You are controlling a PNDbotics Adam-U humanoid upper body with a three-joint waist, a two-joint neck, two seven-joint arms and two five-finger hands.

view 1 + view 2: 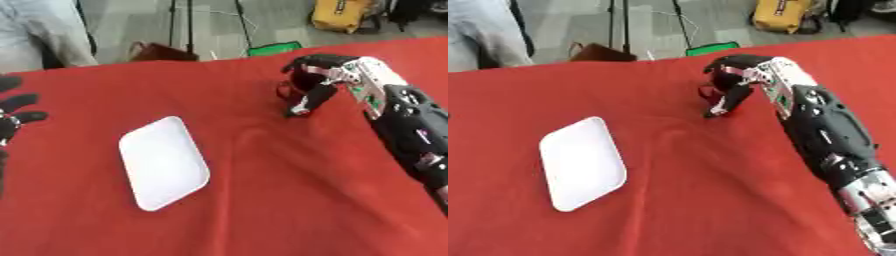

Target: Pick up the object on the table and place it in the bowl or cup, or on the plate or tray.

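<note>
Right hand (pixel 337 80) curls its fingers (pixel 306 102) around a small dark red object (pixel 708 91) on the far table (pixel 289 200); the white tray (pixel 164 162) lies well to its left. Left hand (pixel 13 117) rests open, idle.

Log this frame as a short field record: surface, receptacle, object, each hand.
surface: red tablecloth
receptacle: white tray, nothing on it, left of centre
object: small red thing on the cloth, mostly hidden by the right hand; type unclear
right hand: right hand at far right of the cloth, fingers curled around the red thing
left hand: left hand at the left edge, open, idle
</note>
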